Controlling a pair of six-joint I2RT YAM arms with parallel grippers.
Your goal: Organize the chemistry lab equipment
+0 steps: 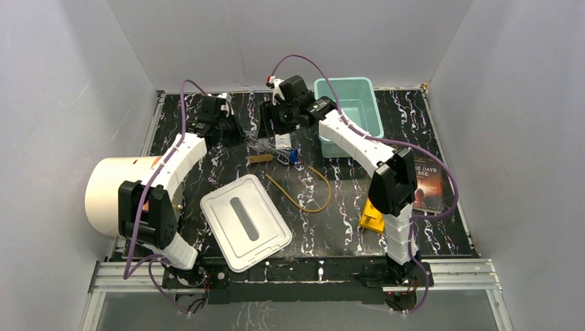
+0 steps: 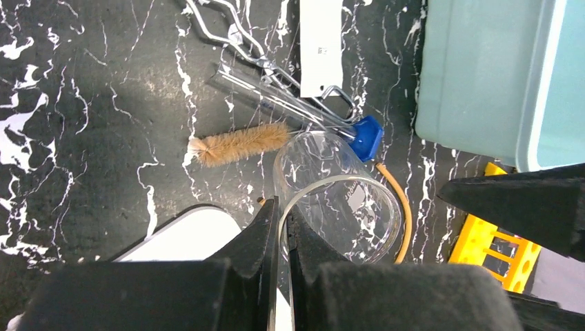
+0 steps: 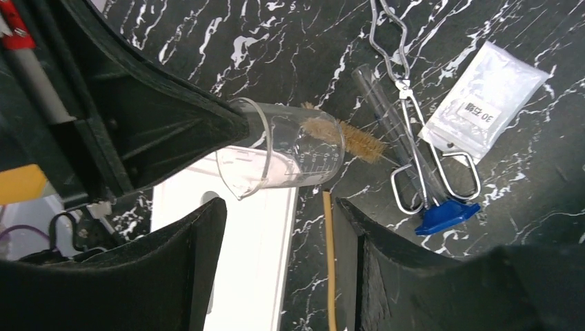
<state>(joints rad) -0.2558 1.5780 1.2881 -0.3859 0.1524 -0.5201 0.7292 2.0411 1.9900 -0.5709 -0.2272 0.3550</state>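
Note:
My left gripper point(image 2: 283, 203) is shut on the rim of the clear glass beaker point(image 2: 338, 200), one finger inside and one outside. The beaker point(image 3: 290, 148) hangs tilted above the table. My right gripper point(image 3: 279, 201) is open and empty, hovering close over the same spot. On the marble top below lie the tan brush point(image 2: 238, 145), metal tongs point(image 3: 407, 117), a clear tube with a blue piece point(image 2: 365, 136), the white packet point(image 3: 486, 103) and the amber tubing point(image 1: 310, 189). In the top view both grippers point(image 1: 231, 131) point(image 1: 270, 123) sit at the far middle.
A teal bin point(image 1: 376, 114) stands at the back right. A white lid point(image 1: 245, 222) lies front centre. A big cream cylinder point(image 1: 114, 196) lies at the left edge. A yellow rack point(image 1: 372, 217) and a dark book point(image 1: 428, 183) are on the right.

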